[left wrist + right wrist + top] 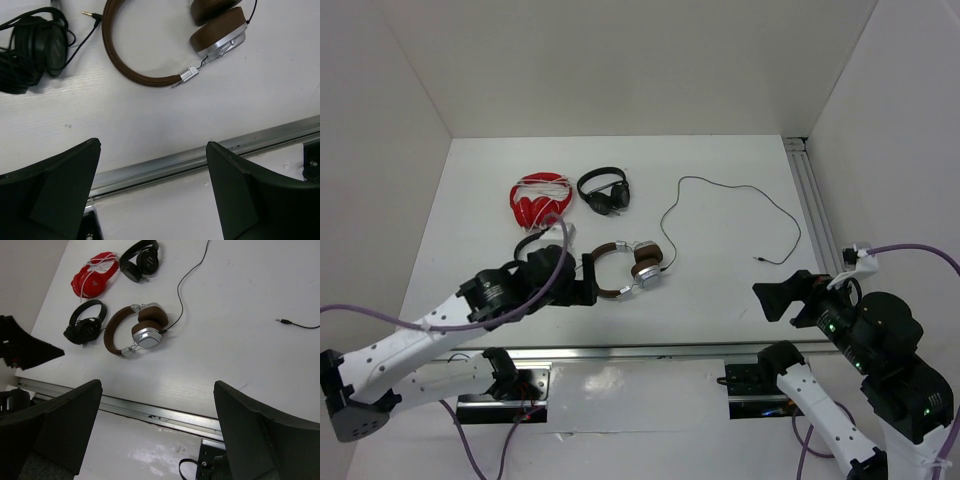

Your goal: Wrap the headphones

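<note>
Left gripper (587,281), jaws wide, reaches beside the brown-banded, silver-cupped over-ear headphones (647,266); right gripper (772,300) equally wide, well apart; thin dark cable (720,187) sprawls uncoiled.

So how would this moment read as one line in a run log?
headphones: lying flat, unwrapped | cable: spread loose | left gripper: open, empty, beside headphones | right gripper: open, empty

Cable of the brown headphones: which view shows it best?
Top external: the whole cable runs from the cup to its plug. Right wrist shows the stretch by the cup and the plug end, with the loop between cut off. Left wrist catches only a short bit beside the cup.
</note>
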